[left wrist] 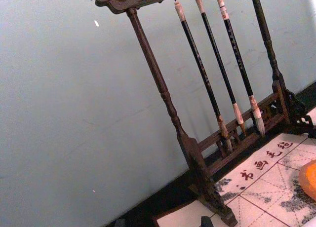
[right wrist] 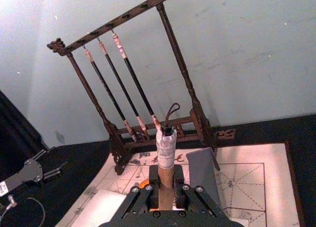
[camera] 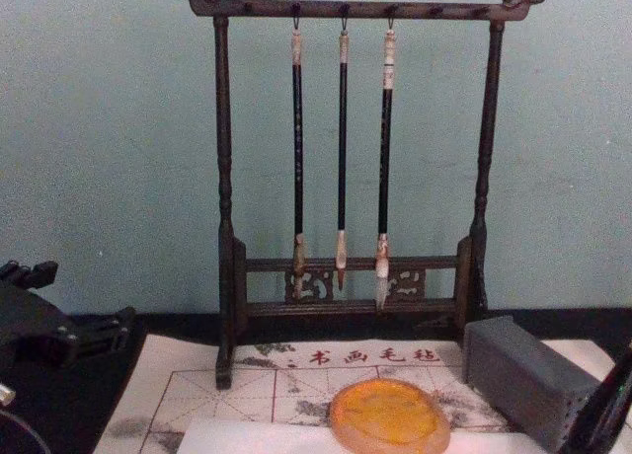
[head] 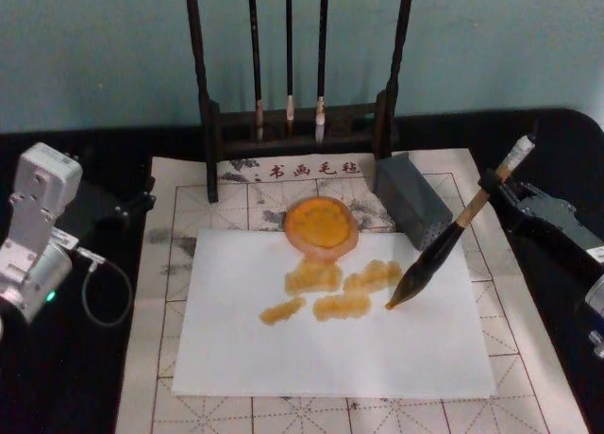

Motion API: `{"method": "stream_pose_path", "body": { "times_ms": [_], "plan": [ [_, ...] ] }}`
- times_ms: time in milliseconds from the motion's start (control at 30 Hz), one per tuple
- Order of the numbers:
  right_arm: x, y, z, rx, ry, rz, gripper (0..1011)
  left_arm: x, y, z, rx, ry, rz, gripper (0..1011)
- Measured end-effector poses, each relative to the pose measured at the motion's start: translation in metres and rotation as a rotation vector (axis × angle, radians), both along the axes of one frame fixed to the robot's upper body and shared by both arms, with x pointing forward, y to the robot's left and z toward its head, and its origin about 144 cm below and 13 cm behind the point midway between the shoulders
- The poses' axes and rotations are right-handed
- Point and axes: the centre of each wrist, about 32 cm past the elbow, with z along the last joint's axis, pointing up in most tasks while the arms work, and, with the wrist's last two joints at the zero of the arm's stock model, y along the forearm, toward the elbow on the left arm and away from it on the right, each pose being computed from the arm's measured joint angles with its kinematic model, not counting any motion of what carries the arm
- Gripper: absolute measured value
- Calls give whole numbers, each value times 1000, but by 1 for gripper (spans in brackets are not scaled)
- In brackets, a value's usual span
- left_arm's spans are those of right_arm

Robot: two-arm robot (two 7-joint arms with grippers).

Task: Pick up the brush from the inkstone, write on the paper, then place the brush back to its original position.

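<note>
My right gripper (head: pixel 493 187) is shut on the brush (head: pixel 451 234), holding its tan handle so it slants down to the left. The dark bristle tip touches the white paper (head: pixel 330 344) at its right side, beside several orange-yellow strokes (head: pixel 332 291). In the right wrist view the handle's white end cap (right wrist: pixel 166 147) stands up between my fingers (right wrist: pixel 148 191). The round orange inkstone (head: pixel 321 225) sits at the paper's far edge with yellow-orange paint in it, also seen in the chest view (camera: pixel 388 416). My left gripper (head: pixel 142 203) rests off the mat at the left.
A dark wooden rack (head: pixel 297 123) with three thin hanging brushes stands behind the mat. A grey rectangular block (head: pixel 411 201) lies right of the inkstone, close to the brush. The gridded felt mat (head: pixel 175 255) lies under the paper on a black table.
</note>
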Motion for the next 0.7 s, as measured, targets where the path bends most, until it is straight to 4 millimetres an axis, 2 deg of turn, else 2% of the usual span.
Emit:
{"method": "stream_pose_path", "body": {
  "times_ms": [700],
  "plan": [
    [-5, -8, 4, -25, -22, -49, 200, 0, 0, 0, 0, 0, 0, 1001]
  ]
}}
